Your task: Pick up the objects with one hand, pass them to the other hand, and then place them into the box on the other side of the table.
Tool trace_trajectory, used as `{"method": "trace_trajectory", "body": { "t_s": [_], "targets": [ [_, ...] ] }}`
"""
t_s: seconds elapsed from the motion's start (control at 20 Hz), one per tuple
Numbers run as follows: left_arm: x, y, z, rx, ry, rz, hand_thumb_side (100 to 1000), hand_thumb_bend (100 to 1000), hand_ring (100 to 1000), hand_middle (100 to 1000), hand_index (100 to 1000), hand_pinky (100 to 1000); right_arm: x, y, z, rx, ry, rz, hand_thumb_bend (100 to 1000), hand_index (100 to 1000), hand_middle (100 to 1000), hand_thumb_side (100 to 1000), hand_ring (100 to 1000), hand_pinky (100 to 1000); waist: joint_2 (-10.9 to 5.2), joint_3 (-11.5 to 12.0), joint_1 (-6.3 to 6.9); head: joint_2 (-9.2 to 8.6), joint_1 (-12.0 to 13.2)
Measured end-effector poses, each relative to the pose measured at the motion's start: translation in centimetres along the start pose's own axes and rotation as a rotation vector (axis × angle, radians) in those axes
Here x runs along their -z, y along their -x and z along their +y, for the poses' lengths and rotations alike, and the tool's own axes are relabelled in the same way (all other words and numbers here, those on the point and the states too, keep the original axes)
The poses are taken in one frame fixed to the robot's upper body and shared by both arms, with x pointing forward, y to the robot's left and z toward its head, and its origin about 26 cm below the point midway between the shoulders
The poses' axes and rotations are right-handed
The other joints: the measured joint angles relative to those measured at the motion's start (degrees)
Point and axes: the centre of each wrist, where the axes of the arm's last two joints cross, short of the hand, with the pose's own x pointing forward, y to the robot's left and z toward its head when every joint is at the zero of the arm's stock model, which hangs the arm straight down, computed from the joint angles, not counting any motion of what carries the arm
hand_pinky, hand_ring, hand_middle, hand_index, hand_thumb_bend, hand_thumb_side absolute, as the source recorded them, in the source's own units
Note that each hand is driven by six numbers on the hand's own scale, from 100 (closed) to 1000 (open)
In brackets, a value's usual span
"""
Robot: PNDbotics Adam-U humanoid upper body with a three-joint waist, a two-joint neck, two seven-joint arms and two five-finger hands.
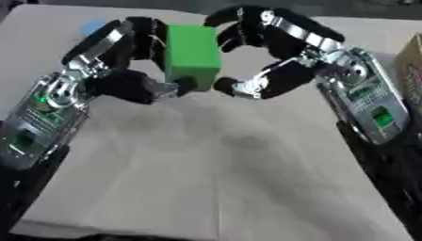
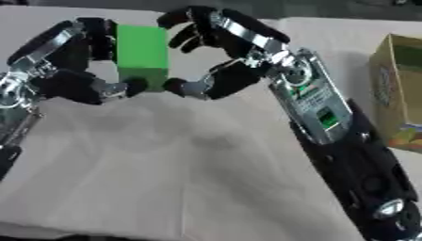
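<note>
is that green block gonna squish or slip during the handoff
The green block probably stays rigid: its faces look flat between the left hand and right hand. Smooth sides might slip. Flat faces suggest it won't roll.

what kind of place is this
Probably a robot test bench, not a home: a table covered in plain cloth, a lone green block held between the left hand and right hand, and a cardboard box.

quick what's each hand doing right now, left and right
Left hand: closed on the green block, fingers and thumb curled round it.
Right hand: fingers curled beside the block; whether they touch it cannot be told.
</note>
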Motion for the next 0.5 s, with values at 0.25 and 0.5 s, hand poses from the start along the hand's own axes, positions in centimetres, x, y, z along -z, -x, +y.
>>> {"method": "trace_trajectory", "body": {
  "t_s": [0.25,0.5],
  "targets": [
    [-0.02,-0.05,-0.10,-0.019,0.000,-0.009,100,100,479,401,572,554,0.00,0.00,0.01,0.006,0.003,0.001,445,861,853,100,789,791,0.00,0.10,0.00,0.00,-0.12],
    [-0.14,-0.06,-0.30,-0.040,0.005,-0.025,100,100,478,400,571,554,0.01,0.00,0.01,0.011,0.012,0.009,440,862,854,100,791,792,0.00,0.16,0.00,-0.02,-0.33]
  ]
}}
